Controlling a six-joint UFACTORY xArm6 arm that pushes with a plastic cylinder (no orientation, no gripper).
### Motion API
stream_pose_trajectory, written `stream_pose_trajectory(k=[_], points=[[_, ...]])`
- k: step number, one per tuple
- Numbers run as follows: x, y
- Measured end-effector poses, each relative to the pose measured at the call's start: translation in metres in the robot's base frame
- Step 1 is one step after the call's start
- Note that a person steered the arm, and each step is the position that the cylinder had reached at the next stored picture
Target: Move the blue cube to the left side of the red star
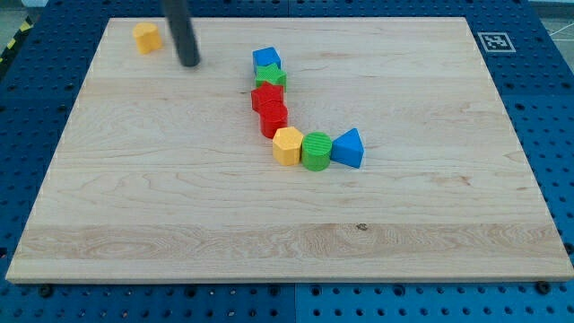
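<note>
No gripper here, just my tip (pixel 189 64) resting on the desk (pixel 430 206), well left of the blue cube (pixel 266 59). That cube sits atop the chain, touching the green star (pixel 272 77) above the red star (pixel 266 97): nothing done yet.

Bright, even overhead light; no hard glare on the pale wooden bench (pixel 430 179). Shadows short and soft, hugging the blocks' bases, slightly darker under the blue triangular block (pixel 348 148) and green cylinder (pixel 316 151). The dark rod (pixel 182 31) reads nearly black, little surface detail. Overall focus slightly soft; wood grain visible. Bench edges look straight, no obvious bending at the corners.
</note>
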State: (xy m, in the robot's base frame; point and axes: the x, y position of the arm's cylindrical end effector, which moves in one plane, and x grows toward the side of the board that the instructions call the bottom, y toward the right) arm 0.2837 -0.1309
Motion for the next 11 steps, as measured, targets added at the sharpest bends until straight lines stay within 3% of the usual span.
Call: stream_pose_trajectory(k=[2, 3, 5, 8, 11], points=[[-0.067, 0.107], [-0.037, 0.123], [0.016, 0.095], [0.016, 0.030], [0.055, 0.071]])
